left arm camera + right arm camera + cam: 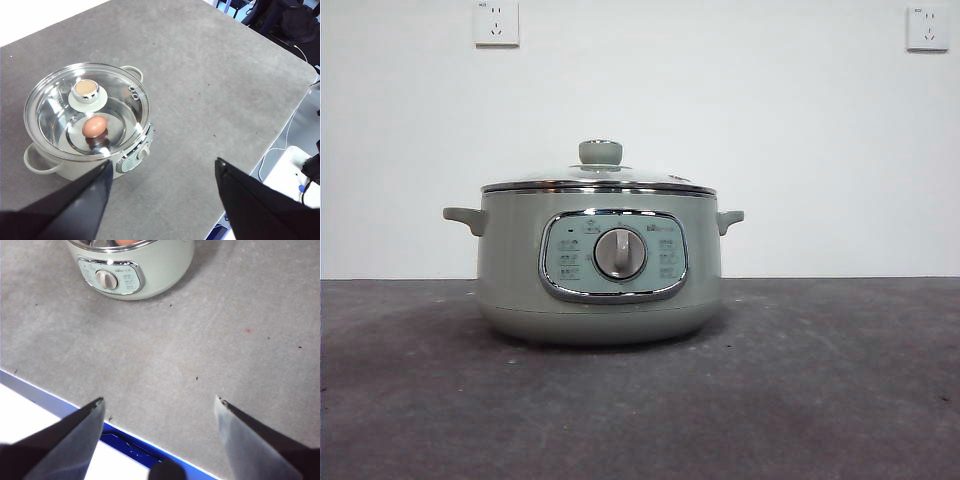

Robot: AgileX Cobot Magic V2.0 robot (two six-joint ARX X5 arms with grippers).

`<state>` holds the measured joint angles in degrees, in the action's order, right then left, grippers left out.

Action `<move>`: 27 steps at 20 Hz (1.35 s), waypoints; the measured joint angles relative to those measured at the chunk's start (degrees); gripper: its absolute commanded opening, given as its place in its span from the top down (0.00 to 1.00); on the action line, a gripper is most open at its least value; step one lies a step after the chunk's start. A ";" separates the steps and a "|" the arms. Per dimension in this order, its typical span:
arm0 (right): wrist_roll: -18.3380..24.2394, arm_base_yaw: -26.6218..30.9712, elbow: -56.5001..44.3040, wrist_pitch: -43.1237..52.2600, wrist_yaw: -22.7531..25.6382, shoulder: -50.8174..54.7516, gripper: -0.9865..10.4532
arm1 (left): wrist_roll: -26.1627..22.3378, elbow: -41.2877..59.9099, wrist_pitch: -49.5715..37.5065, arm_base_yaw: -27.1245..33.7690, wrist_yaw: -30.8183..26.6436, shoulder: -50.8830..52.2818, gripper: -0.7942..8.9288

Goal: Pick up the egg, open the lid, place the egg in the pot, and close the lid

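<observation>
The sage-green pot (510, 270) stands in the middle of the grey table, its dial panel facing the front camera. The glass lid (600, 182) with its green knob sits closed on it. In the left wrist view the brown egg (94, 126) lies inside the pot (131, 159), seen through the lid (50, 107). My left gripper (162, 167) is open and empty, high above the table beside the pot. My right gripper (160, 402) is open and empty, above the table's front edge, well away from the pot (160, 267). Neither gripper shows in the front view.
The grey table (820, 400) spreads around the pot. Two wall sockets (496, 22) sit on the white wall behind. In the right wrist view a blue strip (55, 400) runs along the table's edge. Chairs and cables (287, 30) lie beyond the table.
</observation>
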<state>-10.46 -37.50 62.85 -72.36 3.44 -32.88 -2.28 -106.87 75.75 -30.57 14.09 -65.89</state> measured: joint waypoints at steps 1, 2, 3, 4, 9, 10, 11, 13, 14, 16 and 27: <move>-0.02 0.00 0.00 0.00 0.02 0.00 0.66 | 0.00 0.02 0.00 0.00 0.00 -0.09 0.74; -0.02 0.00 0.00 0.00 0.00 0.00 0.79 | 0.00 0.02 0.00 0.00 -0.04 -0.22 0.87; -0.02 0.00 0.00 0.00 0.00 0.00 0.88 | 0.00 0.02 0.00 -0.02 -0.04 -0.33 0.94; 0.00 0.00 0.00 0.00 0.00 0.00 0.93 | 0.00 0.02 0.00 -0.02 -0.07 -0.50 0.93; -0.02 0.00 0.00 0.00 0.02 0.00 0.92 | 0.22 0.04 0.00 -0.04 -0.11 -0.77 0.93; -0.24 0.00 0.00 0.00 0.00 0.00 0.91 | 0.28 0.04 0.00 -0.04 -0.11 -0.77 0.92; -0.52 0.00 0.00 0.00 0.02 0.00 0.91 | 0.37 0.04 0.00 -0.04 -0.13 -0.77 0.92; -0.76 0.00 0.00 0.00 0.02 0.00 0.91 | 0.39 0.04 0.00 -0.04 -0.26 -0.77 0.92; -0.85 0.00 0.00 0.00 0.02 0.00 0.91 | 0.39 0.04 0.00 -0.04 -0.42 -0.77 0.92; -0.94 0.00 0.00 0.00 0.22 0.00 0.91 | 0.39 0.04 0.00 -0.04 -0.44 -0.77 0.92; -0.94 0.00 0.00 0.00 0.61 0.00 0.91 | 0.33 0.04 -0.02 -0.04 -0.66 -1.40 0.92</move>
<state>-11.40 -37.50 62.85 -72.36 4.05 -32.88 -1.96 -106.83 75.72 -30.61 13.43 -67.29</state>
